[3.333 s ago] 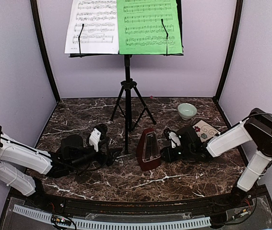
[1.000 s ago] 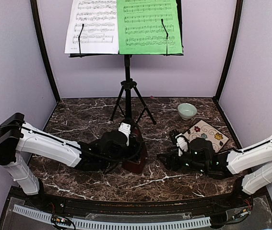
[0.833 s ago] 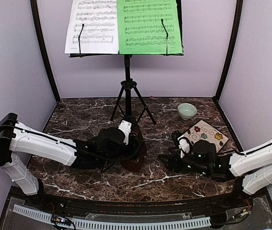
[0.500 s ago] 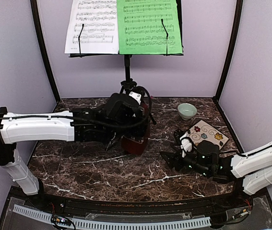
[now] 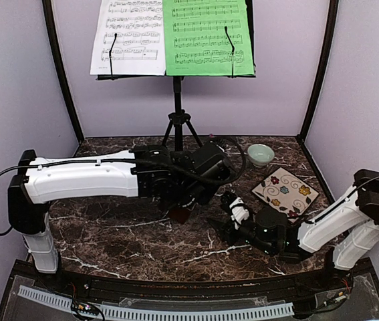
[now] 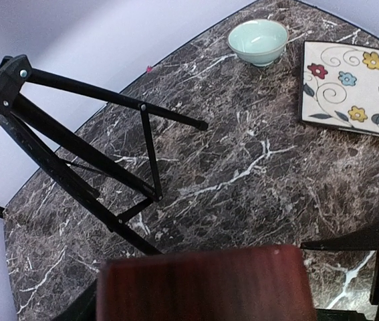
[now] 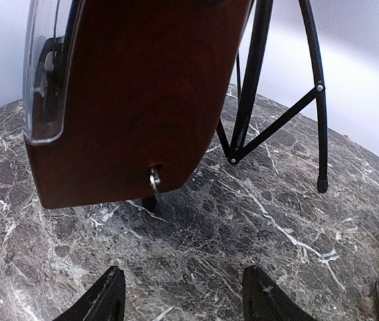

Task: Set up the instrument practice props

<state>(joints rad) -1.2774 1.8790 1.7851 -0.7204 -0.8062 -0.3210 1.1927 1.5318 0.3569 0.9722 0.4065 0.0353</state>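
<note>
The black music stand (image 5: 176,114) stands at the back centre with a white sheet (image 5: 128,37) and a green sheet (image 5: 208,37) on it. My left gripper (image 5: 189,198) is shut on the reddish-brown metronome (image 5: 180,214), in front of the tripod legs (image 6: 75,154). The metronome fills the bottom of the left wrist view (image 6: 202,284). In the right wrist view it (image 7: 136,87) hangs tilted, its lower corner close to the marble. My right gripper (image 5: 232,212) is open and empty, low over the table just right of the metronome, with its fingertips (image 7: 107,301) spread.
A small pale-green bowl (image 5: 261,154) sits at the back right, and also shows in the left wrist view (image 6: 257,40). A square floral plate (image 5: 289,190) lies in front of it, right of my right gripper. The marble table (image 5: 109,227) is walled on three sides.
My left arm has carried the metronome from the front centre back toward the stand, to the right and up. My right gripper has slid left toward the metronome.
</note>
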